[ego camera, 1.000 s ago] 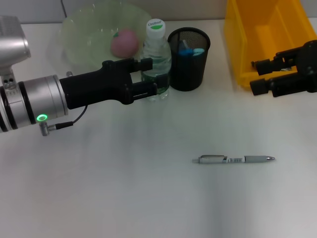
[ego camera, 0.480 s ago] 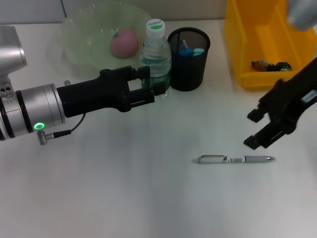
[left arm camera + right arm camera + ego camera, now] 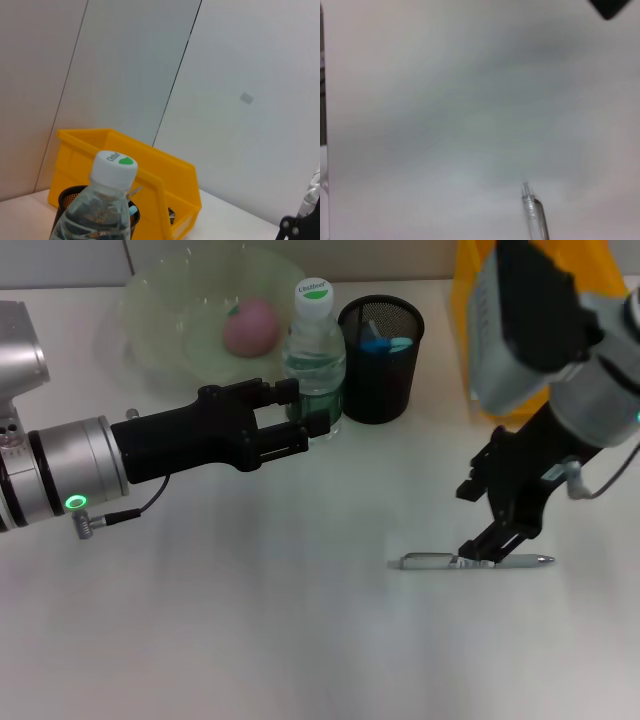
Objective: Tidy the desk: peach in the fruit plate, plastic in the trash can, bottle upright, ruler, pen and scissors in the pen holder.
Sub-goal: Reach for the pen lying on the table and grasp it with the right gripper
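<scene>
Nearest the robot, the pen [image 3: 470, 561] lies flat on the white desk [image 3: 250, 630], tip pointing to the robot's right. The right gripper [image 3: 478, 521] has swung in from beside the yellow bin [image 3: 470, 340] within the last second and now hangs directly over the pen's middle, fingers spread, lower fingertip still some centimetres above the barrel; there is no contact yet. The right wrist view shows only the pen's clip end [image 3: 535, 212] on bare desk. Judgement: the pen pick is beginning, and a short descent and closure remain. Farther back, the left gripper [image 3: 305, 412] has drawn slightly back from the bottle [image 3: 315, 355], jaws apart, holding nothing; the bottle stands upright with its cap on, so that item looks finished. Beside it, the black mesh pen holder [image 3: 381, 360] already contains blue-handled items. Farthest off, the peach [image 3: 251, 326] sits in the pale green fruit plate [image 3: 160, 320].
</scene>
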Robot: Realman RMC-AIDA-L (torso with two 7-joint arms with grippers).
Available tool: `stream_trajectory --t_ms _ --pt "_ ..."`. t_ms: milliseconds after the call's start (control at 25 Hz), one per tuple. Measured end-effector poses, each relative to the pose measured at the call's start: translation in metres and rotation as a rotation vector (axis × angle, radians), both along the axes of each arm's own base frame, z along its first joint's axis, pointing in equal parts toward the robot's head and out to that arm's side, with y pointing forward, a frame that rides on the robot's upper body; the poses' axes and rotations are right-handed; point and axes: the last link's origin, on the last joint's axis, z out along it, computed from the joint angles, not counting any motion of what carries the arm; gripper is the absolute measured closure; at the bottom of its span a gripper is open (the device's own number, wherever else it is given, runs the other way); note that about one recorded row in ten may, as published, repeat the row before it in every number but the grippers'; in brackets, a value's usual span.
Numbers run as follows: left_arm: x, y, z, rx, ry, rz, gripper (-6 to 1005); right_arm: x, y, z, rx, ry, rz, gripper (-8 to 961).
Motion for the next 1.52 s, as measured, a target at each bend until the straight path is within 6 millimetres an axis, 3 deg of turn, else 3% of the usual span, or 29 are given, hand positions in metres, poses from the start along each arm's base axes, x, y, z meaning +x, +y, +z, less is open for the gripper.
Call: stream_trajectory --t_ms 640,1520 --pt "-0.001 0.002 0.000 0.004 -0.001 0.010 323 0.009 -0.006 -0.048 -0.057 -0.088 0.118 270" --pt "0.000 0.003 0.001 0.008 -0.003 0.011 312 0.012 -0.006 -0.067 -0.063 -0.108 0.166 274"
